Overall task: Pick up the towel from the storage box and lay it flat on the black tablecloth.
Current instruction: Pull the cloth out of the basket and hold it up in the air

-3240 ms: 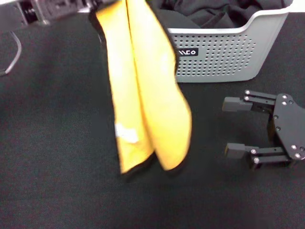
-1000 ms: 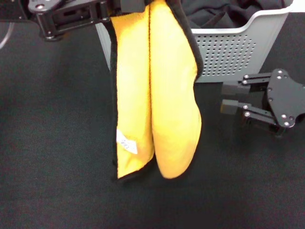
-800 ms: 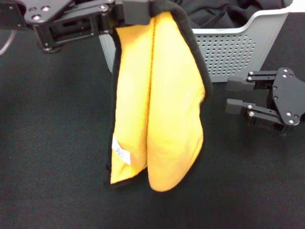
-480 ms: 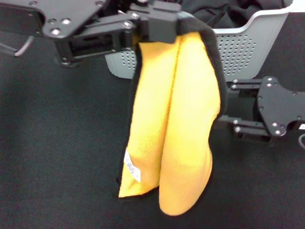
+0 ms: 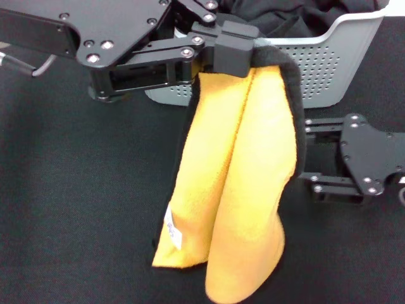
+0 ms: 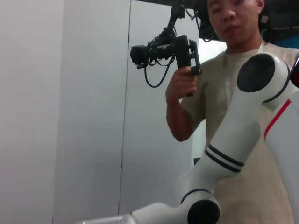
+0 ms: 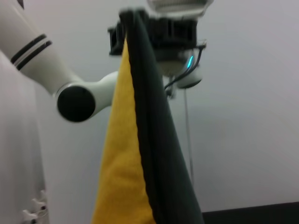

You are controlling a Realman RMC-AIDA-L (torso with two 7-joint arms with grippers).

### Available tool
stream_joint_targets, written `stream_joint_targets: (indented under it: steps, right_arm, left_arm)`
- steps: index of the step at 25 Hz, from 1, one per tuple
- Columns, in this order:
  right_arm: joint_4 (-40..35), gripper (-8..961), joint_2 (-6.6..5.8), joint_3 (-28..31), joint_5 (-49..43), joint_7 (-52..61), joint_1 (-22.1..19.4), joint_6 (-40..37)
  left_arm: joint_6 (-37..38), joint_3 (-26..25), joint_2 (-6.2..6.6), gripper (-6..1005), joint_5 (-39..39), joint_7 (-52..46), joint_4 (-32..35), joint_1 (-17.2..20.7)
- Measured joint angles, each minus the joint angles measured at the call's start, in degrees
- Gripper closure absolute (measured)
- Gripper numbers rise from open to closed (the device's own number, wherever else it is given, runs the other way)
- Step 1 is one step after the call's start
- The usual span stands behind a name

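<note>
The towel (image 5: 237, 183) hangs folded lengthwise, yellow-orange side out, with black trim and a small white label (image 5: 172, 232) low on its left fold. My left gripper (image 5: 233, 47) is shut on its top edge, in front of the storage box (image 5: 319, 69). The towel's lower end hangs over the black tablecloth (image 5: 76, 209). My right gripper (image 5: 305, 152) is open beside the towel's right edge, fingers pointing at it, tips partly hidden behind the cloth. The right wrist view shows the towel (image 7: 128, 177) edge-on, yellow face and dark grey back (image 7: 161, 158), hanging from the left gripper (image 7: 173, 28).
Plain black fabric (image 5: 278, 16) lies in the storage box at the back. A person (image 6: 219, 60) holding a camera rig stands beyond the table in the left wrist view. My white arm segment (image 6: 233, 154) shows there too.
The left gripper has carried the towel rightward and closer to me. The right gripper has closed partway and come in against the towel's right edge.
</note>
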Motion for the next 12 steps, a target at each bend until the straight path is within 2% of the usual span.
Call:
stream_joint_targets:
  steps: [5, 12]
  right_arm:
    - [-0.6, 426, -1.24, 0.7, 2.1, 0.1, -1.7, 1.0]
    - [-3.8, 427, -1.34, 0.3, 2.1, 2.0, -2.3, 1.3]
  left_arm:
    - [0.0, -0.3, 0.17, 973, 1.1, 0.3, 0.0, 0.7]
    - [0.0, 0.0, 0.2, 972, 2.6, 0.5, 0.0, 0.7]
